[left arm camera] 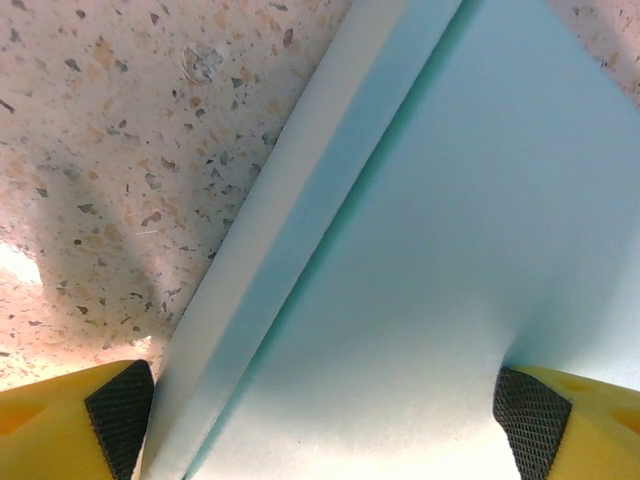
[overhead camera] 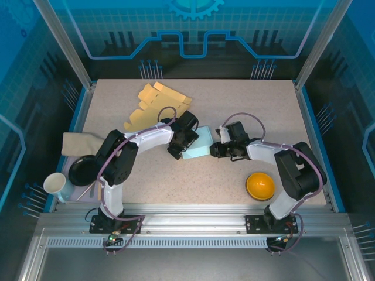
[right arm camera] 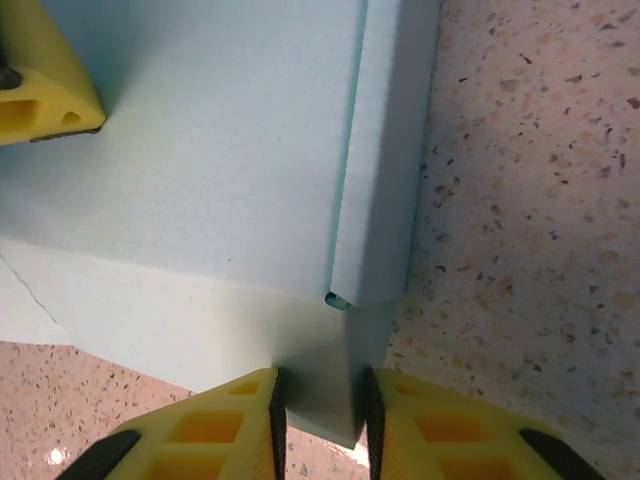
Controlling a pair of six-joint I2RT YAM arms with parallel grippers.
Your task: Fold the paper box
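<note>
Blue paper box (overhead camera: 198, 147), R end effector (right arm camera: 320, 405) part open at its edge; L end effector (left arm camera: 325, 420) spread wide

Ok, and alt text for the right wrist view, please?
Seen from its own wrist, the right pincer is part open at the near edge of the light blue paper box, its two yellow tips close together at the bottom of the frame. A second yellow fingertip sits over the box's upper left, and the speckled table runs along the right side.
</note>
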